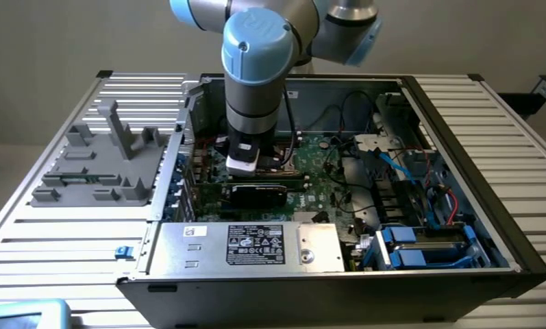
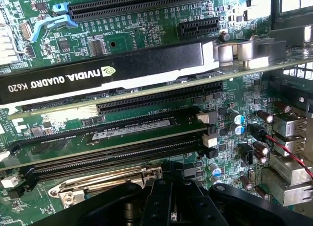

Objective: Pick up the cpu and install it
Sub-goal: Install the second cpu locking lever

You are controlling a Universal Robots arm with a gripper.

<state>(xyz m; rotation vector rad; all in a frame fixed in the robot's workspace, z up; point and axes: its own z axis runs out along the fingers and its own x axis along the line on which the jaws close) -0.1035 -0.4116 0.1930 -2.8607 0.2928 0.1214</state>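
We hang our gripper low inside the computer case, jaws closed with nothing visibly between them, right by the metal CPU socket; we cannot locate the cpu.

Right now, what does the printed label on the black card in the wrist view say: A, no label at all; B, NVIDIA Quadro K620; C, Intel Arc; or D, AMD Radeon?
B: the black graphics card carries white lettering reading NVIDIA QUADRO K620 beside a green logo, and it stands in a slot on the green motherboard.
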